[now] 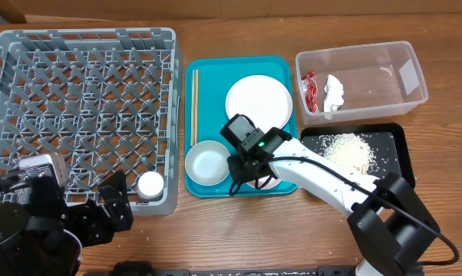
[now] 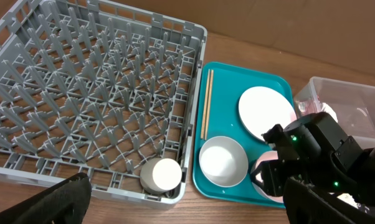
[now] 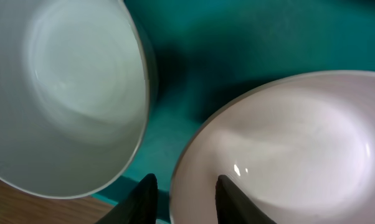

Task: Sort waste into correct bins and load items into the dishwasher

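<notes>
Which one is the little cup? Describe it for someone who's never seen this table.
Start at the grey dish rack filling the table's left side. In its corner nearest the robot, beside the teal tray, sits the small white cup. It is the only thing in the rack, and smaller than the pale bowl on the tray.

Brown wood-grain table [image 1: 216, 230], soft even light.

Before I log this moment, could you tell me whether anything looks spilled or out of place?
Only the loose rice stands out: a scattered heap of grains on the black tray, beside the teal tray. Nothing looks broken.
</notes>
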